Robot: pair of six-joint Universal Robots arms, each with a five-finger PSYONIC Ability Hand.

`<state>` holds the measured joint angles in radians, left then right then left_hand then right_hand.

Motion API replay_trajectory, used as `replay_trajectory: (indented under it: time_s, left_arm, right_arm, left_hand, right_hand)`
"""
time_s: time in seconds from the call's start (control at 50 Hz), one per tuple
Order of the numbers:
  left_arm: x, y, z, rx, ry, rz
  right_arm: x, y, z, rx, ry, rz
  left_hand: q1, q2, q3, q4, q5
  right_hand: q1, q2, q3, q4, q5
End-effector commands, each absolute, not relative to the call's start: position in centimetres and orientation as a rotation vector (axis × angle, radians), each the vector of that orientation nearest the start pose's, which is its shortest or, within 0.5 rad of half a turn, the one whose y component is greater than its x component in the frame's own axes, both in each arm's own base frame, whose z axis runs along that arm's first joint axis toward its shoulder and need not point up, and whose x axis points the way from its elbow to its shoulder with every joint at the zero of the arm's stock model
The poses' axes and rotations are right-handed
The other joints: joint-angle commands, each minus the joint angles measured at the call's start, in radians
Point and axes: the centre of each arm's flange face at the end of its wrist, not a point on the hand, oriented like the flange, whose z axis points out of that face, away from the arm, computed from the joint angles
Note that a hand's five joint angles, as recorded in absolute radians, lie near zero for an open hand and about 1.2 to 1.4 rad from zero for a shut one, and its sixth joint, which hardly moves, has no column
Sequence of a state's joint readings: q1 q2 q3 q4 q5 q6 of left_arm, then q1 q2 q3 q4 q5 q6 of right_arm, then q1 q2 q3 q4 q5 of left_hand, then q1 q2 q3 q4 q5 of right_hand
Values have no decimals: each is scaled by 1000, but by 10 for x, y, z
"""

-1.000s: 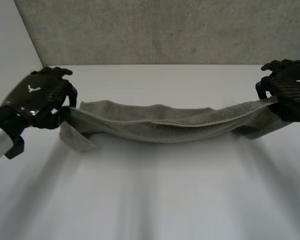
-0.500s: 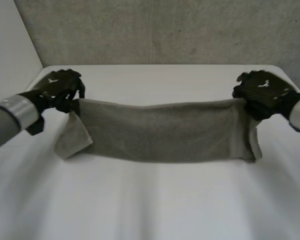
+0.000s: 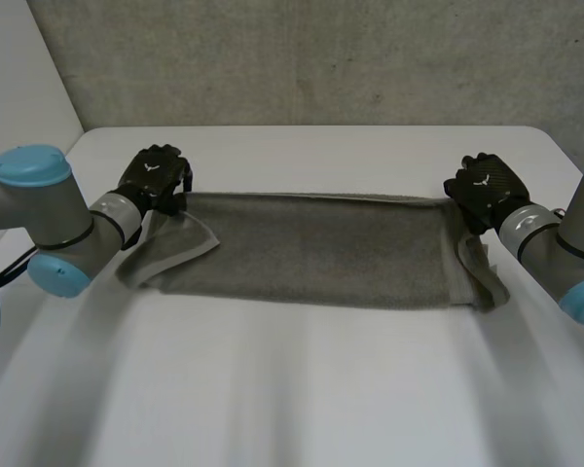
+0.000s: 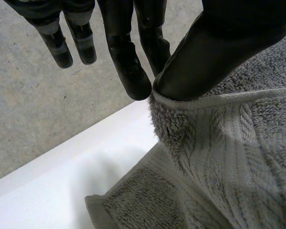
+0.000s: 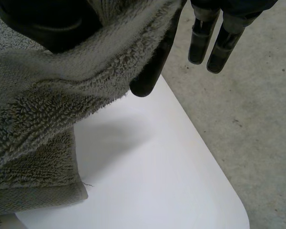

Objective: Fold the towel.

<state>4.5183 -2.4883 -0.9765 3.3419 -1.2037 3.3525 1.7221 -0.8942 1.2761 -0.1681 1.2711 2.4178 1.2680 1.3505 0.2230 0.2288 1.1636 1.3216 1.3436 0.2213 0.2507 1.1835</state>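
Reading from the near edge outward: the white table is bare in front. Past it the towel lies across the middle as a long, narrow band, its long edges running side to side. It appears doubled lengthwise, so one fold looks done. Both ends are untidy. The left end has a loose flap turned over at a slant, and the right end has a strip trailing toward the near side. Judged remaining: release, square the ends, then bring one short end over the other. The left hand sits at the towel's far left corner. Its own wrist view shows the thumb pressing the hem against one finger, with the other fingers straight and clear of the cloth. The right hand is at the far right corner. There the thumb lies on top of the pile with one finger beneath it, and the remaining fingers are extended and free. Each hand has a light pinch on the towel, not a full grasp. Behind the table is the grey floor.
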Motion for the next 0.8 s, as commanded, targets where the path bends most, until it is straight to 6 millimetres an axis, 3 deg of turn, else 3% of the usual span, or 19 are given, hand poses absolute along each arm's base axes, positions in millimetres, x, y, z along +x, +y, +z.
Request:
replay_trajectory:
  time_s: [0.02, 0.24, 0.4, 0.42, 0.44, 0.46, 0.48, 0.5, 0.52, 0.54, 0.56, 0.58, 0.66, 0.7, 0.8]
  left_arm:
    - [-253, -430, 136, 932, 2359, -2242]
    - [-253, -431, 124, 918, 2371, -2220]
    - [-255, -429, 124, 925, 2375, -2220]
    - [-255, -428, 125, 923, 2374, -2222]
    - [-255, -428, 125, 923, 2374, -2222]
    - [-255, -428, 129, 925, 2369, -2228]
    - [-256, -427, 134, 923, 2357, -2238]
    - [-256, -427, 134, 923, 2357, -2238]
    - [-255, -426, 140, 919, 2351, -2245]
    - [-254, -422, 147, 919, 2345, -2253]
    - [-254, -422, 147, 919, 2345, -2253]
    - [-254, -418, 154, 925, 2342, -2261]
    - [-254, -407, 171, 937, 2327, -2285]
    - [-257, -393, 188, 952, 2310, -2309]
    - [-257, -372, 204, 964, 2318, -2316]
  right_arm:
    - [224, -394, 146, -1372, 2116, -2023]
    - [225, -395, 123, -1404, 2119, -1973]
    - [223, -397, 127, -1421, 2120, -1999]
    - [223, -398, 130, -1418, 2121, -2009]
    - [222, -398, 134, -1417, 2117, -2020]
    - [222, -398, 134, -1417, 2117, -2020]
    - [222, -398, 137, -1412, 2119, -2027]
    - [222, -398, 137, -1412, 2119, -2027]
    - [221, -397, 140, -1408, 2124, -2038]
    - [221, -396, 147, -1397, 2119, -2058]
    - [221, -396, 147, -1397, 2119, -2058]
    - [219, -397, 155, -1382, 2117, -2082]
    - [214, -391, 180, -1309, 2100, -2132]
    - [212, -389, 190, -1262, 2095, -2147]
    - [204, -373, 220, -1113, 2064, -2170]
  left_hand:
    - [128, 46, -48, -54, 58]
    - [128, 46, -48, -54, 58]
    - [128, 46, -48, -54, 58]
    - [128, 46, -48, -54, 58]
    - [128, 46, -48, -54, 58]
    - [117, 35, -48, -54, 47]
    - [-307, -390, -48, -54, -378]
    - [-312, -394, -48, -54, -382]
    - [-617, -699, -48, -54, -687]
    - [-841, -923, -48, -54, -911]
    - [-843, -926, -48, -54, -913]
    - [-1047, -1129, -48, -54, -1117]
    - [-1081, -1163, -48, -54, -1151]
    - [-1081, -1163, -48, -54, -1151]
    - [-1081, -1163, -48, -54, -1151]
  right_hand:
    - [75, 53, -47, -76, 38]
    - [75, 53, -47, -76, 38]
    - [75, 53, -47, -76, 38]
    - [3, -19, -47, -76, -33]
    - [-431, -453, -47, -76, -467]
    - [-435, -457, -47, -76, -472]
    - [-982, -1004, -47, -76, -1018]
    - [-987, -1009, -47, -76, -1023]
    - [-1147, -1169, -47, -76, -1184]
    - [-1147, -1169, -47, -76, -1184]
    - [-1147, -1169, -47, -76, -1184]
    - [-1147, -1169, -47, -76, -1184]
    - [-1147, -1169, -47, -76, -1184]
    - [-1147, -1169, -47, -76, -1184]
    - [-1147, -1169, -47, -76, -1184]
